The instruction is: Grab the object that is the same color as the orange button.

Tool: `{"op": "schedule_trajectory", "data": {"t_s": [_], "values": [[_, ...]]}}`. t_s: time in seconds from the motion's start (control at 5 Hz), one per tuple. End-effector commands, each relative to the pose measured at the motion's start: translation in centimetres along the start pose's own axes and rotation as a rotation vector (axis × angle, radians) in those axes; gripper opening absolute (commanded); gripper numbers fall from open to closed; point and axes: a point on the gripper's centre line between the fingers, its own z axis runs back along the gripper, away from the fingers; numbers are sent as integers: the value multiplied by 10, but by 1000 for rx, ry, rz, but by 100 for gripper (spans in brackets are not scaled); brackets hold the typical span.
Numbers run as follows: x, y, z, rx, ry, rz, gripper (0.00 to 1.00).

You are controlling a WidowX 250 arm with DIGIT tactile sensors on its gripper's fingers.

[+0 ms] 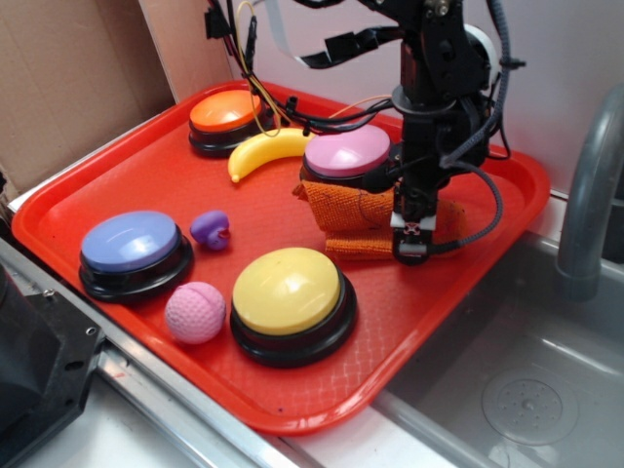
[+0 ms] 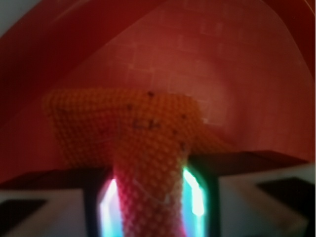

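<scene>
The orange knitted cloth [image 1: 356,213] lies on the red tray [image 1: 117,185] just in front of the pink button. My gripper [image 1: 413,239] points straight down at the cloth's right part. In the wrist view a fold of the cloth [image 2: 148,148] rises up between the two fingers, and my gripper [image 2: 152,202] is shut on it. The rest of the cloth lies folded on the tray. The orange button [image 1: 228,119] stands at the tray's back left.
A yellow banana [image 1: 268,151] lies beside the pink button [image 1: 347,156]. A yellow button [image 1: 290,300], a pink ball [image 1: 196,312], a blue button [image 1: 133,252] and a small purple object [image 1: 211,229] sit towards the front. A sink and grey faucet [image 1: 590,195] are to the right.
</scene>
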Motion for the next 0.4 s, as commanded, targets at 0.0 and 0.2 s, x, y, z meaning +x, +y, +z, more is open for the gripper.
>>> {"op": "schedule_trajectory", "data": {"t_s": [0.0, 0.2], "values": [[-31, 16, 57, 7, 25, 403, 0], [-58, 26, 86, -16, 29, 571, 0]]}}
